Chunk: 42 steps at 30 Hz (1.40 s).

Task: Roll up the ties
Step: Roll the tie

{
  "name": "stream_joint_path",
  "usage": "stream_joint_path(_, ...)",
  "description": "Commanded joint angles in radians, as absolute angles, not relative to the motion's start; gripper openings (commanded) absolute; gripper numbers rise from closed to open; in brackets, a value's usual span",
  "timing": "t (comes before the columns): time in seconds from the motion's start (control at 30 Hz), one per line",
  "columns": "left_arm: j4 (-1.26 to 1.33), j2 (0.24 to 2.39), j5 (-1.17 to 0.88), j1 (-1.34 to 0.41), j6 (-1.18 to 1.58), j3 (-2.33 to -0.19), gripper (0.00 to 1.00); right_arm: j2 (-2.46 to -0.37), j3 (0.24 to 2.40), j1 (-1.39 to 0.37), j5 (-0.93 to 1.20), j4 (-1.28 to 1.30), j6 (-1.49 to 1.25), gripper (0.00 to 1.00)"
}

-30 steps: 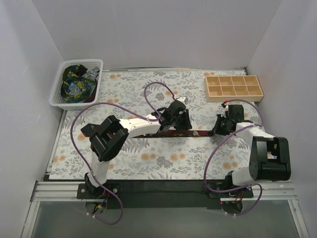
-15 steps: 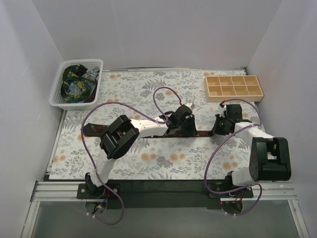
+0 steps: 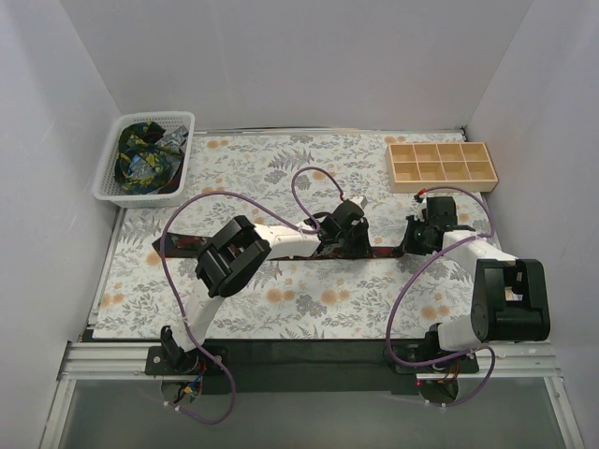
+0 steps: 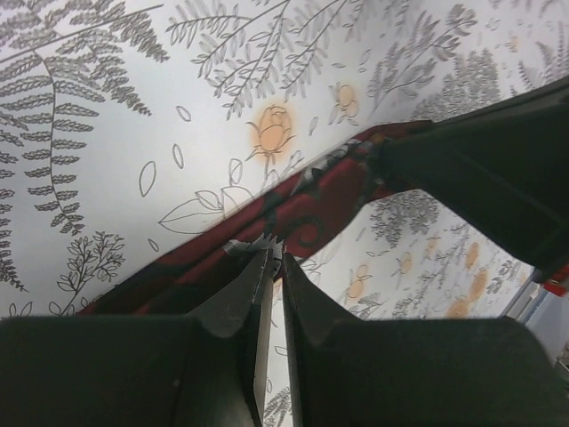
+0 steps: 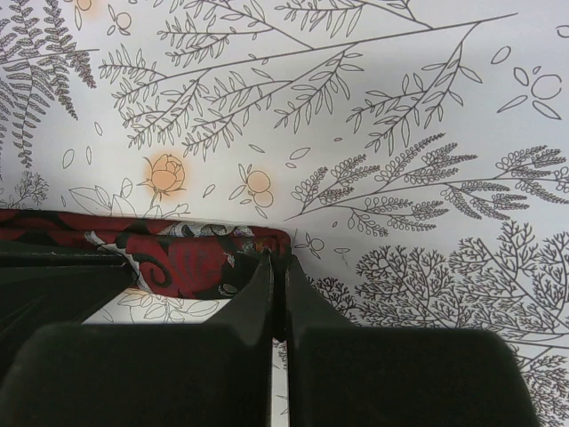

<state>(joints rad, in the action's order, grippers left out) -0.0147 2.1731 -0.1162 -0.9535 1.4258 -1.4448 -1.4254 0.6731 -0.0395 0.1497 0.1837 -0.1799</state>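
A maroon tie [image 3: 384, 251] with pale flecks lies stretched left to right across the floral mat. My left gripper [image 3: 344, 240] is over its right part. In the left wrist view the jaws [image 4: 274, 253] are closed to a thin slit, pinching the near edge of the tie [image 4: 320, 196]. My right gripper [image 3: 418, 240] is at the tie's right end. In the right wrist view its jaws [image 5: 277, 258] are shut on the end of the tie [image 5: 178, 258]. More dark ties [image 3: 145, 154] with blue, green and yellow prints lie bunched in the basket.
A white mesh basket [image 3: 107, 180] stands at the back left. A wooden compartment box [image 3: 442, 164] stands at the back right. White walls close in the table on three sides. Purple cables loop over both arms.
My left gripper has slid right along the tie, closer to the right gripper. The tie's left end now shows on the mat. The right gripper has stayed put.
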Motion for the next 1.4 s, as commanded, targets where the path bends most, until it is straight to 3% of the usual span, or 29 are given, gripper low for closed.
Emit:
stream_joint_path(0.0,-0.021,2.180,-0.089,-0.956,1.427,-1.470,0.11,-1.401,0.706,-0.048,0.129,0.198,-0.170,0.01)
stream_joint_path(0.67,-0.061,2.217,-0.052,-0.956,1.456,-1.465,0.07,-1.325,0.765,-0.190,-0.072,0.288,-0.205,0.04)
stream_joint_path(1.37,-0.028,2.197,-0.032,-0.956,1.473,-1.437,0.05,-1.348,0.732,-0.285,0.170,0.170,-0.324,0.12)
